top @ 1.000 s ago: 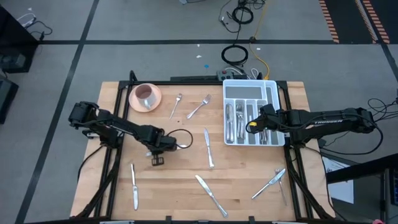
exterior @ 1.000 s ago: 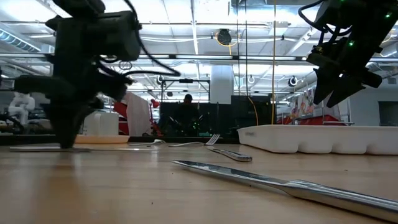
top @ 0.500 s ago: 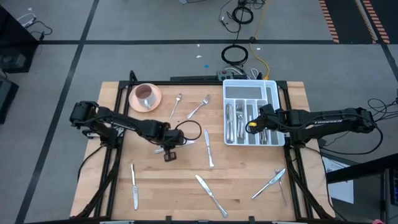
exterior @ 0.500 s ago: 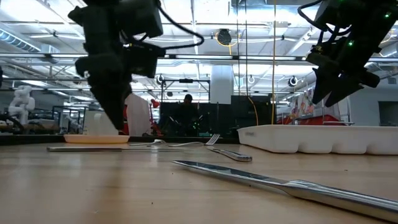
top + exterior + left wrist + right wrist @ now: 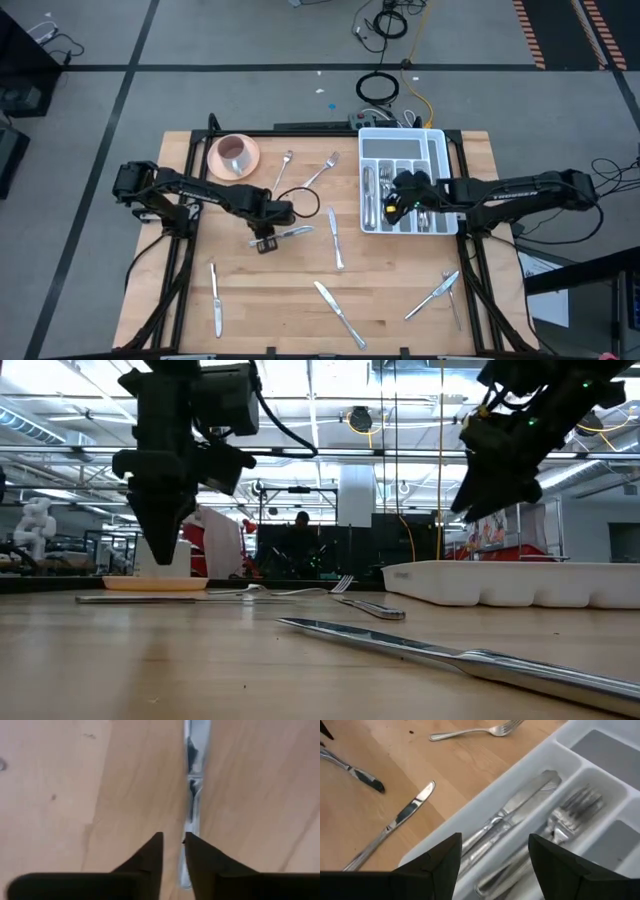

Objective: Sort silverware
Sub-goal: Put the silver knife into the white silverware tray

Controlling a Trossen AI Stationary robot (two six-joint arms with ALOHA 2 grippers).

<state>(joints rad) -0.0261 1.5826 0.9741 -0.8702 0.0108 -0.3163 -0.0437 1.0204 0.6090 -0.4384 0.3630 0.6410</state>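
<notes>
Silverware [image 5: 333,238] lies spread over the wooden surface [image 5: 390,290], and some pieces already lie in the white tray [image 5: 437,148] at the far right. One knife [image 5: 290,232] lies near the middle. The left gripper [image 5: 267,243] hangs right over its end, pointing down. In the left wrist view its fingers [image 5: 150,857] stand only a little apart, with the knife [image 5: 192,785] just beside one tip and nothing held.

Two forks [image 5: 319,173] lie near a pink plate with a cup on it at the far left corner. More knives lie along the near edge [image 5: 340,313], and one [image 5: 215,297] lies to the left. A few pieces [image 5: 437,292] are crossed at the near right.

The right gripper [image 5: 402,196] hovers over the tray. Its fingers [image 5: 440,857] are wide apart and empty, above a knife [image 5: 520,802] and a fork [image 5: 572,812] in the slots.
</notes>
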